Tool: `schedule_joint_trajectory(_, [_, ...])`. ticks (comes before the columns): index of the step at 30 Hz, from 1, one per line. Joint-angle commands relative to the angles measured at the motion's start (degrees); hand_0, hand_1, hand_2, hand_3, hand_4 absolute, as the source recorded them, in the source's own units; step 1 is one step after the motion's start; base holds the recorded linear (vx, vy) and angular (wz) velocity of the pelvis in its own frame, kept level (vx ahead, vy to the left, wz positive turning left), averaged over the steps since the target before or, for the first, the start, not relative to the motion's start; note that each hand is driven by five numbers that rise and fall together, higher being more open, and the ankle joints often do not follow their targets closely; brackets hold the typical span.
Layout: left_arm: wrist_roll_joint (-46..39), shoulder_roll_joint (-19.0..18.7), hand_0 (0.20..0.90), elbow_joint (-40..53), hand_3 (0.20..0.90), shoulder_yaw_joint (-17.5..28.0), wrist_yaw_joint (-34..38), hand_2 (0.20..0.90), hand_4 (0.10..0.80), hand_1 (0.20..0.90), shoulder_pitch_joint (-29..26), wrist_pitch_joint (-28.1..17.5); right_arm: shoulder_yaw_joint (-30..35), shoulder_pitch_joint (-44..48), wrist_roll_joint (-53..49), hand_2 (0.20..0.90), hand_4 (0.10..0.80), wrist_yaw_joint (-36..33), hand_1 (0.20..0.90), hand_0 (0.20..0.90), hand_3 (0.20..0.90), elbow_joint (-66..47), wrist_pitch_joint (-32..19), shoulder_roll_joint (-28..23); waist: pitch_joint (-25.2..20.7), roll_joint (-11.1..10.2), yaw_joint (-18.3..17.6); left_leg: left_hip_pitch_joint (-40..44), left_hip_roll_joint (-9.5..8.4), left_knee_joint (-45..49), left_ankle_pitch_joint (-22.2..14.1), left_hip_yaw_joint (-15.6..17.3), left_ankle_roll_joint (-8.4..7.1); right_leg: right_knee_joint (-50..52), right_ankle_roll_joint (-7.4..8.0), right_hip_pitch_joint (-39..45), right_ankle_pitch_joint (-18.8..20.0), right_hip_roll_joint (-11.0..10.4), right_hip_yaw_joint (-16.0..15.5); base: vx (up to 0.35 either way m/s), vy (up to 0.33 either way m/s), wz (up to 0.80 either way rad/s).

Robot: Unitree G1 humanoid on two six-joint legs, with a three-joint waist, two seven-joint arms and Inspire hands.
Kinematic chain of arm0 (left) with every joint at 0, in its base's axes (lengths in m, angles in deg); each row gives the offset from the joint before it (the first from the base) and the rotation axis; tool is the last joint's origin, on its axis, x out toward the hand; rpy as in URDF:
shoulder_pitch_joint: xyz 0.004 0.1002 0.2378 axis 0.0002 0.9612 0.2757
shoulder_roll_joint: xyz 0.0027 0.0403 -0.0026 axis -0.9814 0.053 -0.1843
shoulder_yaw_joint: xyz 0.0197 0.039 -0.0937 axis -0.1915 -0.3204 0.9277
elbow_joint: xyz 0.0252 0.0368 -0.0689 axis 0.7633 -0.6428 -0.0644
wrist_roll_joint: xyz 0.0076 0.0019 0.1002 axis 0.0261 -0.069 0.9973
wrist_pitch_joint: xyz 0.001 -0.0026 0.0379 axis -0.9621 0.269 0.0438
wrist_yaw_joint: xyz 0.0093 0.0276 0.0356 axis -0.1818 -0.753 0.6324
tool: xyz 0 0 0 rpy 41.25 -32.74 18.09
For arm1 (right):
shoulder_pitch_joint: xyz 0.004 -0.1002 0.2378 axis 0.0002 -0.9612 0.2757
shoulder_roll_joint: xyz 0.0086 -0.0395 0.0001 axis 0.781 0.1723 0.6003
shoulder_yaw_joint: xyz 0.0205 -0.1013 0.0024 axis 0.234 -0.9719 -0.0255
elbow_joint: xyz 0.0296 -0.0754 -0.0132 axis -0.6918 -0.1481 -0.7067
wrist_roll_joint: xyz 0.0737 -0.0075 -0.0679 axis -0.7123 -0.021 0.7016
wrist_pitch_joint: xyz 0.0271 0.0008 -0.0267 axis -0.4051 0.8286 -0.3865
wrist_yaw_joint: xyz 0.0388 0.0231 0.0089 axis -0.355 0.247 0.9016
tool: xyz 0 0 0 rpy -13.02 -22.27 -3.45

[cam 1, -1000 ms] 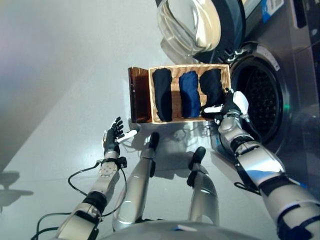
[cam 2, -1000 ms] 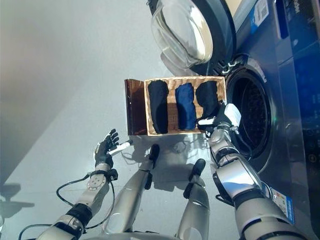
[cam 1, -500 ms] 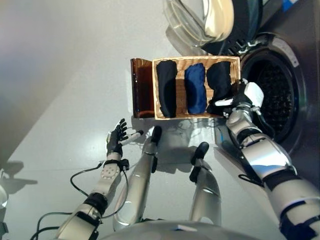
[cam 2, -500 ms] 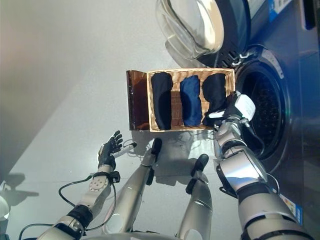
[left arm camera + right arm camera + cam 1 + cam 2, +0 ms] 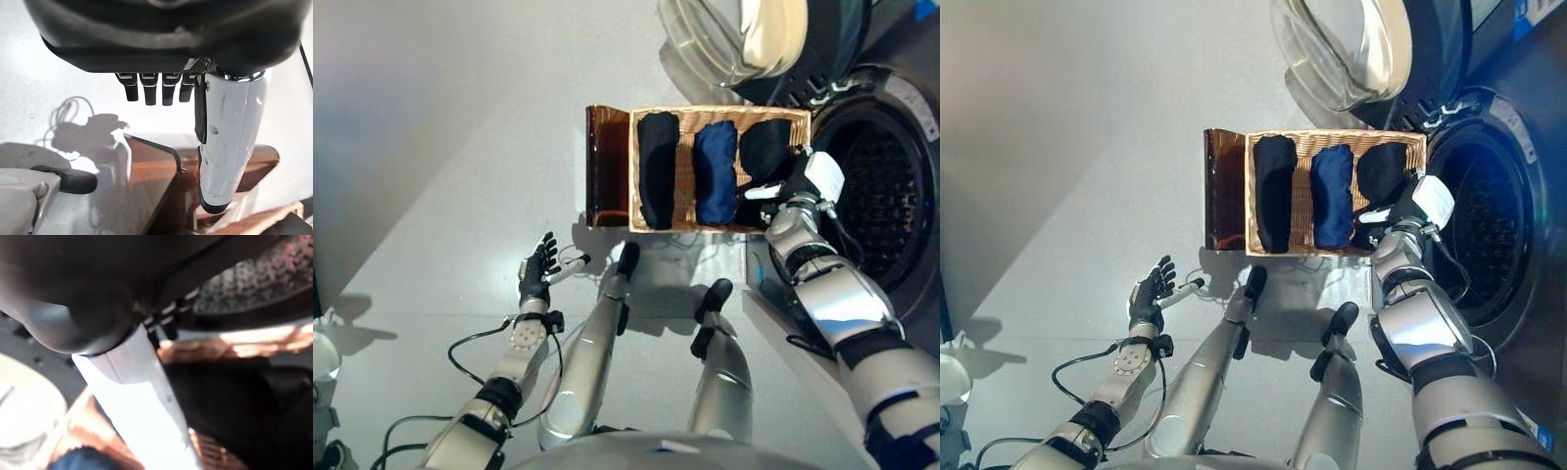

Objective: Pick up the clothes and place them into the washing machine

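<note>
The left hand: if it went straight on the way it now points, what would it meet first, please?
Probably the brown lid beside the wicker basket; the left hand points at it over bare floor, though depth is unclear.

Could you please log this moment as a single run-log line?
right hand: on black garment in basket, grasp unclear | left hand: open, idle above floor | washer drum: door open | garments in basket: three
</note>
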Motion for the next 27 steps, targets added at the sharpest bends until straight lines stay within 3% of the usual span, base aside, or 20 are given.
schedule_joint_trajectory(1, [1.2, -1.6, 0.9, 5.6, 0.9, -0.4, 1.4, 0.9, 0.8, 0.9, 0.0, -3.2, -2.8, 5.2, 0.4, 0.9, 0.8, -4.1, 0.9, 0.9, 0.9, 0.2, 0.1, -7.5, 0.0, 2.1, 0.8, -0.6, -2.35, 5.3, -6.4, 1.9, -3.71, 2.5, -2.83, 3.1, -2.1, 0.6, 1.1, 0.005, 0.015, 0.14])
schedule_joint_trajectory(23, [3.1, -1.5, 0.9, 9.9, 0.9, -2.0, 3.0, 0.9, 0.8, 0.9, 0.8, -3.1, -3.2, 7.7, 4.3, 0.9, 0.8, -6.8, 0.9, 0.9, 0.9, 4.2, 4.5, -12.8, 0.0, 6.0, 3.6, -5.0, -4.0, 4.8, -4.7, 1.3, -3.32, 5.7, -3.02, -1.7, -3.1, -1.7, 0.8, 0.003, 0.017, 0.06])
schedule_joint_trajectory(25, [3.2, -1.4, 0.9, 10.3, 0.9, -2.0, 3.0, 0.9, 0.8, 0.9, 1.1, -3.1, -3.3, 7.5, 5.0, 0.636, 0.612, -6.7, 0.636, 0.636, 0.636, 4.1, 4.8, -13.4, -0.2, 6.3, 3.8, -5.4, -4.18, 4.9, -4.7, 1.4, -3.33, 6.2, -3.01, -2.1, -3.3, -1.9, 0.9, 0.015, 0.032, 0.06])
schedule_joint_trajectory(27, [3.5, -1.3, 0.9, 10.7, 0.9, -1.9, 2.9, 0.9, 0.8, 0.9, 1.2, -3.1, -3.3, 6.9, 5.1, 0.425, 0.461, -6.0, 0.425, 0.425, 0.425, 3.9, 4.8, -14.0, -0.2, 6.7, 4.1, -5.8, -4.48, 5.2, -4.7, 1.5, -3.27, 6.7, -3.11, -2.7, -3.4, -2.2, 1.0, 0.013, 0.011, 0.05])
